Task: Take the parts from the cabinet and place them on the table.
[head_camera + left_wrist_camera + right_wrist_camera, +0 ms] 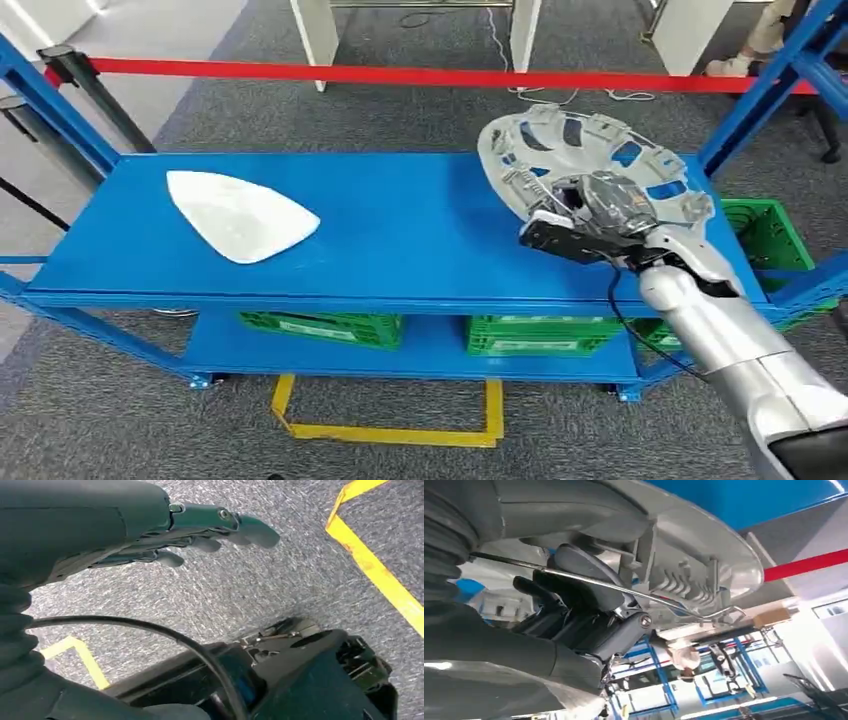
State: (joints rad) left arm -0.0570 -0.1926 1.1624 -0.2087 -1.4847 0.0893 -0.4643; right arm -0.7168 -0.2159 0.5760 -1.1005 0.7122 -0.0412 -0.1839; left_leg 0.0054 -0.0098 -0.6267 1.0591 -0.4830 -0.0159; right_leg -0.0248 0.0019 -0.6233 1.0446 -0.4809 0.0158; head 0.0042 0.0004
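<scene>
Grey wheel cover [590,165] in right hand [590,212] (over blue shelf [400,225])

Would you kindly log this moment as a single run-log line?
right hand: grips grey wheel cover, tilted over blue shelf | left hand: hangs over carpet, holds nothing | white part: on shelf, left side

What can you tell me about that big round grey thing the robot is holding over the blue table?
The round grey part looks like a moulded plastic wheel cover seen from its back: ribs, clips, cut-out openings showing blue through them, and a thin wire ring along the inside. It is tilted, over the right end of the blue table. The right robot hand grips its near edge, fingers hooked around the ring.
</scene>
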